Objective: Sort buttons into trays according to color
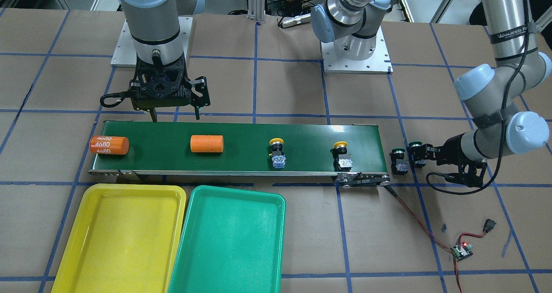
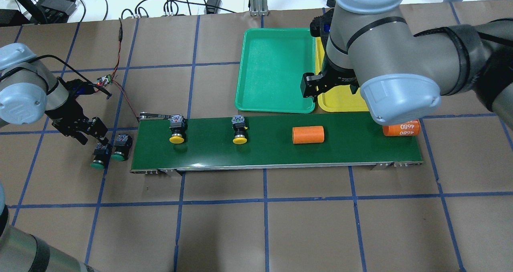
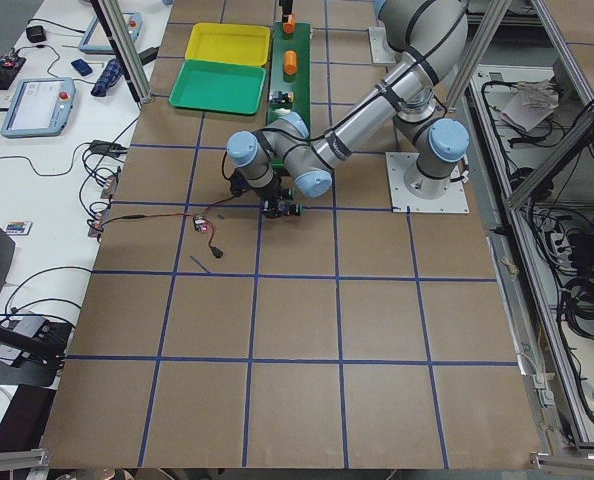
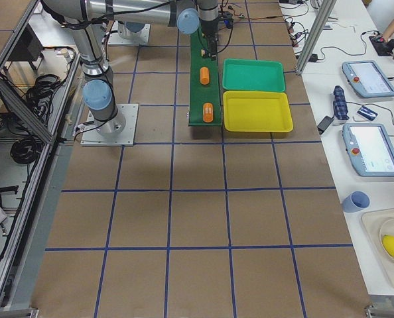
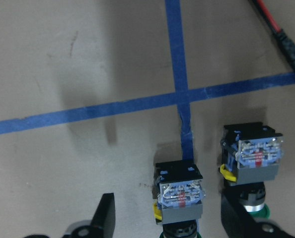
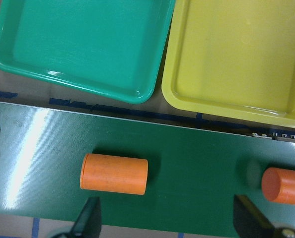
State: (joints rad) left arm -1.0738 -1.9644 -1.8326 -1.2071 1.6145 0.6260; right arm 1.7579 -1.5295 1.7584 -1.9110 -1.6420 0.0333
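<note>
Two yellow-capped buttons [image 1: 277, 152] [image 1: 342, 155] lie on the dark-green conveyor belt [image 1: 241, 133]. Two green-capped buttons [image 1: 397, 159] [image 1: 416, 148] lie on the table just off the belt's end. My left gripper [image 1: 417, 155] is open, low at the table, with its fingers either side of one green button [image 5: 181, 196]; the other green button [image 5: 252, 156] lies just outside one finger. My right gripper [image 1: 174, 111] is open and empty above the belt, over the gap between two orange cylinders. The yellow tray [image 1: 120, 237] and the green tray [image 1: 228, 241] stand side by side and hold nothing.
Two orange cylinders [image 1: 207, 143] [image 1: 109, 145], one marked 4680, lie on the belt under my right arm. A small circuit board [image 1: 461, 250] with red and black wires lies on the table near my left arm. The motor bracket [image 1: 362, 181] sticks out at the belt's end.
</note>
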